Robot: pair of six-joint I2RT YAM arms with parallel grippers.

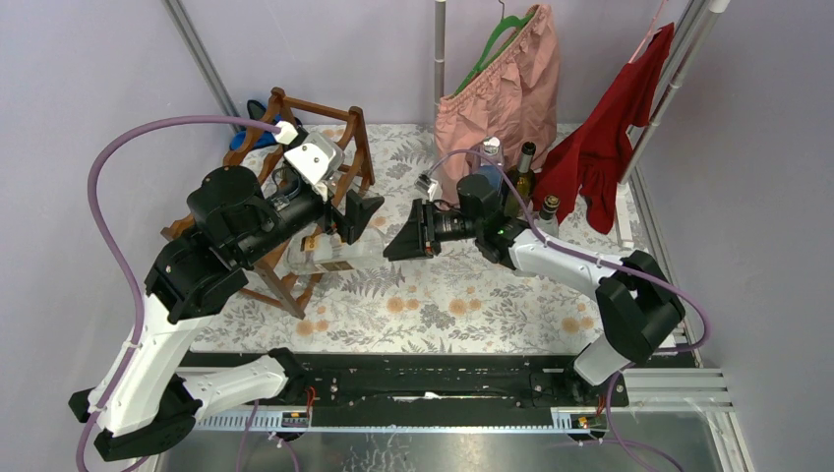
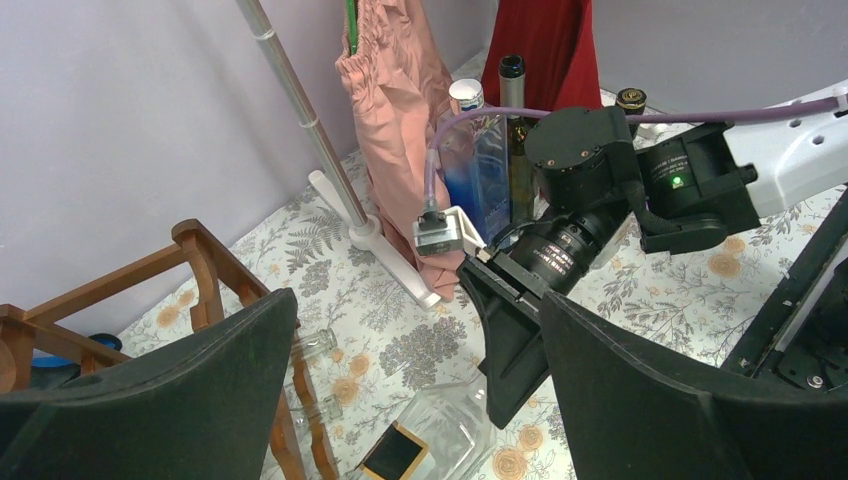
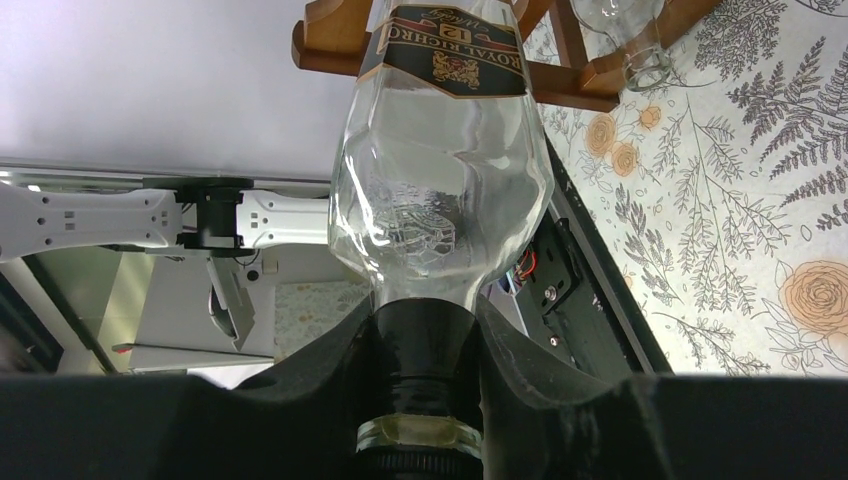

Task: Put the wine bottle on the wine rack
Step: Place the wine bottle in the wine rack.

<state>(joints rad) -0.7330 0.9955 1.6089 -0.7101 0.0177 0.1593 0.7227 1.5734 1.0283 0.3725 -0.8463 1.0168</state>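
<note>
**Bottle at the rack, neck gripped, not yet let go**

Top external
- A reddish-brown wooden wine rack with scalloped rails (image 1: 355,138) stands at the far left of the fern-and-flower printed tablecloth (image 1: 492,305).
- A clear glass wine bottle with a black-and-gold label (image 1: 334,254) lies roughly level. Its base end is in among the rack's low front rails and its neck points right.
- The right gripper (image 1: 411,239) is clenched on that neck.
- The left gripper (image 1: 356,218) hovers well above the bottle with its jaws spread, grasping nothing.
- At the back are a pink garment (image 1: 502,88) and a red garment (image 1: 615,128) on hangers, with a few upright bottles (image 1: 526,167) between them.

Left wrist
- The 2 dark fingers (image 2: 200,390) stand wide apart. The wine bottle's shoulder (image 2: 445,415) shows below and between them, untouched.
- The right gripper is straight ahead, and a rack post is at the left.

Right wrist
- The fingers (image 3: 300,390) wrap the dark-capped neck tightly.
- The bottle body runs away from the camera, and its labelled end crosses a rack rail (image 3: 560,85).
- I cannot tell whether the glass sits in a scallop or hangs just clear of it.
- A second clear glass neck (image 3: 640,45) rests at the rack beside it.

Progress
- In my judgement the task is late on. The bottle has been brought to the rack and is partly in.
- What is left is to seat it fully on a tier, release the neck and draw the right arm back.
</note>
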